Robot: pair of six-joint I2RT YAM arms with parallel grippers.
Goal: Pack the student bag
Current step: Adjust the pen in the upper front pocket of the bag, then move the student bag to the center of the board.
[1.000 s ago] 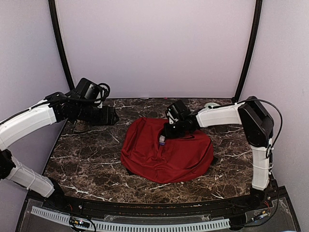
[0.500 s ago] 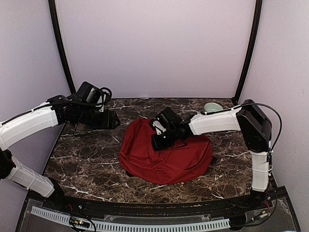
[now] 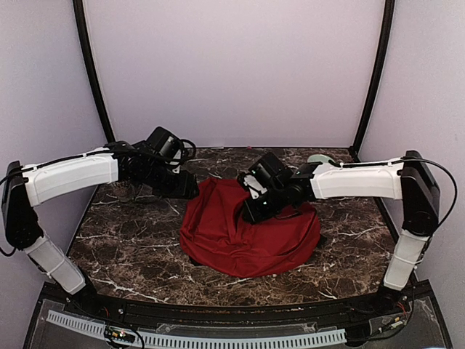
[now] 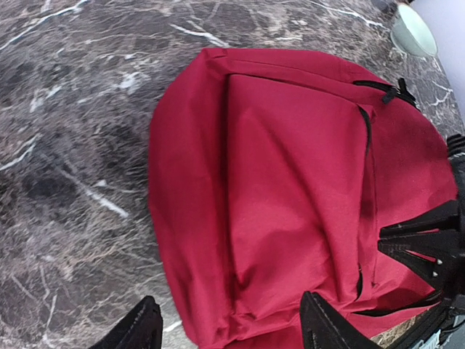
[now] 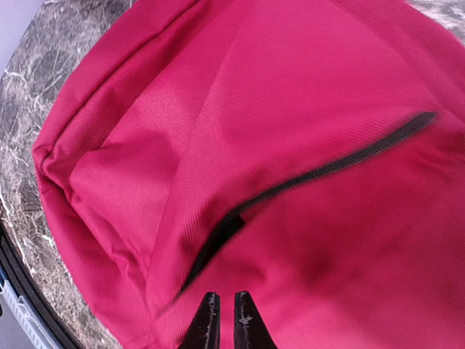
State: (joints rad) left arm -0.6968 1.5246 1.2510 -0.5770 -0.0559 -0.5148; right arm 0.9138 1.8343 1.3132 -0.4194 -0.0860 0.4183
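Note:
The student bag is a large red backpack lying flat in the middle of the table. It takes up the middle and right of the left wrist view and fills the right wrist view. My left gripper hovers at the bag's far left edge, its jaws wide open and empty. My right gripper hangs over the bag's top face. Its fingers are closed together with nothing between them, just short of a black zip.
A pale green bowl sits at the back right of the dark marble table; it also shows in the left wrist view. Purple walls and two black posts enclose the back and sides.
My left arm has swung right until its gripper reaches the bag's left edge. My right gripper has shifted a little over the bag, and its elbow is further out to the right.

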